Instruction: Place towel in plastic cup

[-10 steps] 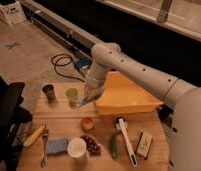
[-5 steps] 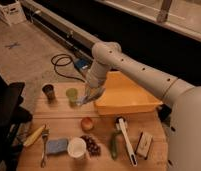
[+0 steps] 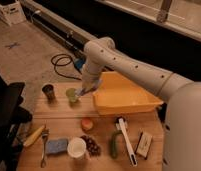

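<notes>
Seemingly, end effector (image 3: 83, 92) over cup (image 3: 72, 95) rim

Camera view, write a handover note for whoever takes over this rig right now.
Claw: well above the wooden table, right beside the green cup, between it and the yellow bin. Whether it carries anything cannot be told.
Things: green cup upright at the table's back; a blue cloth-like pad, maybe the towel, lies front left beside a white cup.
Done: claw is at the green cup; no towel visible inside it.
Left: confirm where the towel is, then get it into the cup.
</notes>
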Motion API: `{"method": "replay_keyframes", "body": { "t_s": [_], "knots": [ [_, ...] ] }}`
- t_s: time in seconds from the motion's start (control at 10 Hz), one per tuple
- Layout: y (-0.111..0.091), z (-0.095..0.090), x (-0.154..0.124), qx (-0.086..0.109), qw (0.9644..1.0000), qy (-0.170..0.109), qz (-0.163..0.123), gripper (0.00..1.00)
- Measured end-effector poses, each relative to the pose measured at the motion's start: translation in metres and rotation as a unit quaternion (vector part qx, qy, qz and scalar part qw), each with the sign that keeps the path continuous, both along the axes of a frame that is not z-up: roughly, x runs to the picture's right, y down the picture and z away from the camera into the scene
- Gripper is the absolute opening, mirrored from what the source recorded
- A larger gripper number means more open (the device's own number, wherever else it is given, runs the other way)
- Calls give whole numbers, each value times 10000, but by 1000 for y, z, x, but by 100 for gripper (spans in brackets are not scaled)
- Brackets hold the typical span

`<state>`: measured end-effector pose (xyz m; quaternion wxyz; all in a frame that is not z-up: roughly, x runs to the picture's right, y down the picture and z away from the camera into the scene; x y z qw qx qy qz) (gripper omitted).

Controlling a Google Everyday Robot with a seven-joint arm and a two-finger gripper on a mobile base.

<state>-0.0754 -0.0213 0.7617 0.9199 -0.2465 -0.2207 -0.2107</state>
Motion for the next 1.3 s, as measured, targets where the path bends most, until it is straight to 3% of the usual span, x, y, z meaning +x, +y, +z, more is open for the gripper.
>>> {"method": "replay_keyframes", "body": {
  "t_s": [0.2, 0.4, 0.8, 1.3],
  "knots": [
    [-23, 19, -22, 176, 9998, -76, -100, 0],
    [-34, 34, -39, 188, 9990, -402, -69, 0],
    [-24, 48, -66, -64, 9929, -1186, 20, 0],
    [-17, 63, -76, -183, 9866, -1614, 152, 0]
  ]
}}
